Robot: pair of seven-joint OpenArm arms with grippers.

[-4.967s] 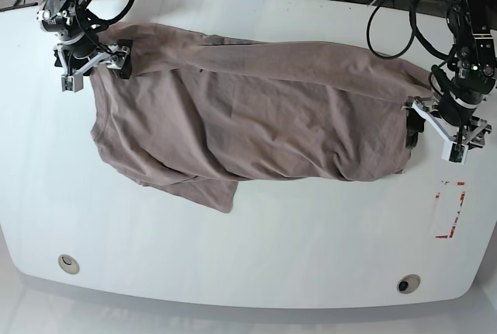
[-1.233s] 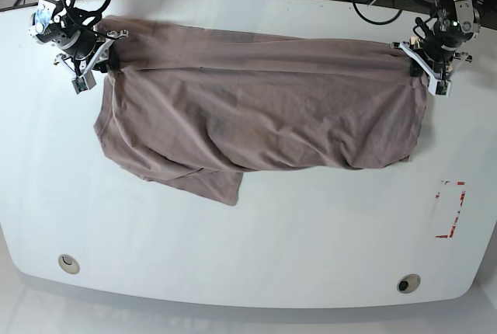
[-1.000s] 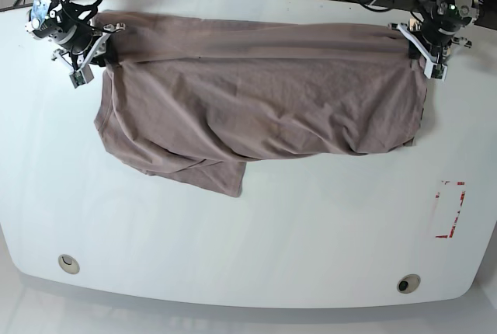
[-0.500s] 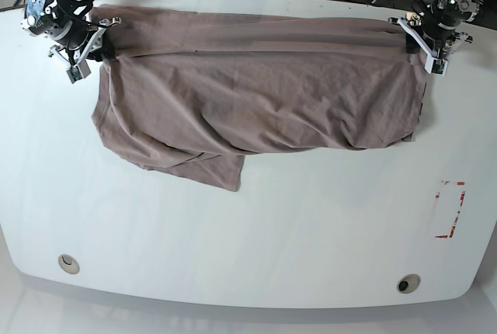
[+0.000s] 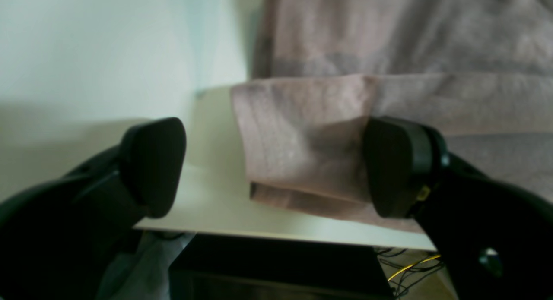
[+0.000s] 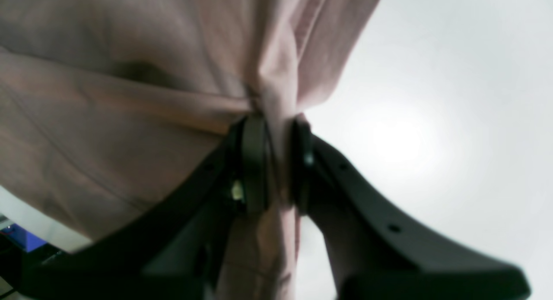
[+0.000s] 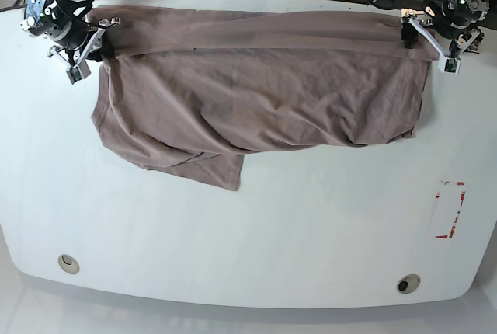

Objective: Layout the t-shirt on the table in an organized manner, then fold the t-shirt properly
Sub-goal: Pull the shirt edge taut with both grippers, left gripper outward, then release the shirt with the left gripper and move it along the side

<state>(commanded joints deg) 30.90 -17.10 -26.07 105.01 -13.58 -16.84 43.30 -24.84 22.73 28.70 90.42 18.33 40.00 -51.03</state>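
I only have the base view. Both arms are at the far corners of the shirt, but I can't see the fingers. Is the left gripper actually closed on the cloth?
Observer: No. In the left wrist view the left gripper is open, with the t-shirt corner lying between the fingers on the table edge.
Operator: And the right one?
Observer: The right gripper is shut on a bunched fold of the t-shirt.
Operator: How close is the left corner to the edge?
Observer: Very close; the left wrist view shows cables under the table just beyond it.
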